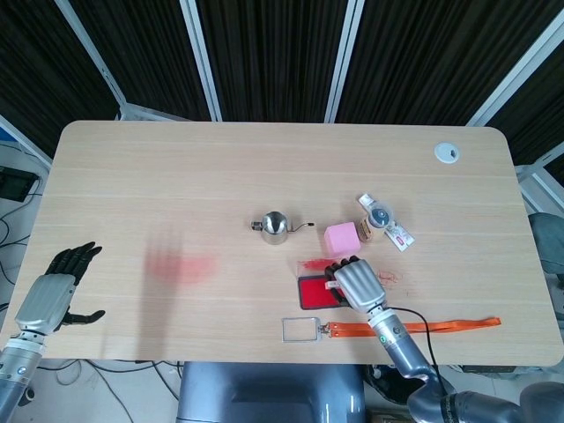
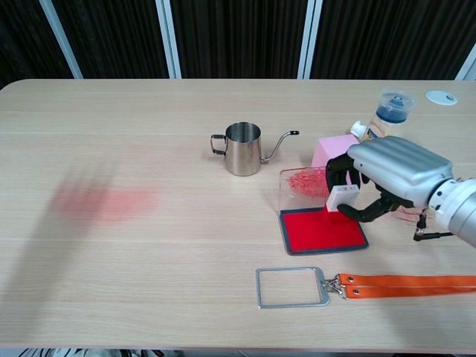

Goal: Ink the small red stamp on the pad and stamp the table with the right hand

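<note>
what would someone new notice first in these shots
Most likely the silver right hand near the front right of the table, holding a small white stamp just above the bright red ink pad. Next, the steel kettle at the table's middle and the orange lanyard along the front edge. The left hand hangs open over the table's left corner.

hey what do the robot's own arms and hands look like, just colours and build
Both match: the right robot hand has a ribbed silver-grey metal back, black fingers and a smooth silver cylindrical wrist with a thin black cable looping beside it. The left robot hand shows the same silver shell, black fingers and grey forearm.
</note>
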`<action>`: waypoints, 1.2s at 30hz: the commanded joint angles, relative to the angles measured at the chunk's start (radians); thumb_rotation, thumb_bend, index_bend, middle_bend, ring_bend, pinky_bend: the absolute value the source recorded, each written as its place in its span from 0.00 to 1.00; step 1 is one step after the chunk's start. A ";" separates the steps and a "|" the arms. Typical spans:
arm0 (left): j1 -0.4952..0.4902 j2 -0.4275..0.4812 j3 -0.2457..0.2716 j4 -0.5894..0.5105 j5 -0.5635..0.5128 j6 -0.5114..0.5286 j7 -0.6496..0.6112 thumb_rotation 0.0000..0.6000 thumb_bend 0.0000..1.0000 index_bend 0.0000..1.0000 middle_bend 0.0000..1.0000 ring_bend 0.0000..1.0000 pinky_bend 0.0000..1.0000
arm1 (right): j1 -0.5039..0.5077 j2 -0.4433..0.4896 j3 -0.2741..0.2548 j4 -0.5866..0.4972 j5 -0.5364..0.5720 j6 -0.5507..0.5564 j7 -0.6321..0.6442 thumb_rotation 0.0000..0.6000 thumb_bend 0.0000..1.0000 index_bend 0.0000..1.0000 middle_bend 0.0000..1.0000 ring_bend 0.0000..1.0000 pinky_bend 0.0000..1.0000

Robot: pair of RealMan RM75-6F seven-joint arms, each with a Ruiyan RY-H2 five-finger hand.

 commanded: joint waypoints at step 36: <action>0.016 -0.015 0.004 -0.015 -0.008 0.019 0.038 1.00 0.01 0.00 0.00 0.00 0.00 | -0.101 0.043 -0.023 0.162 0.041 0.038 0.190 1.00 0.56 0.79 0.63 0.46 0.46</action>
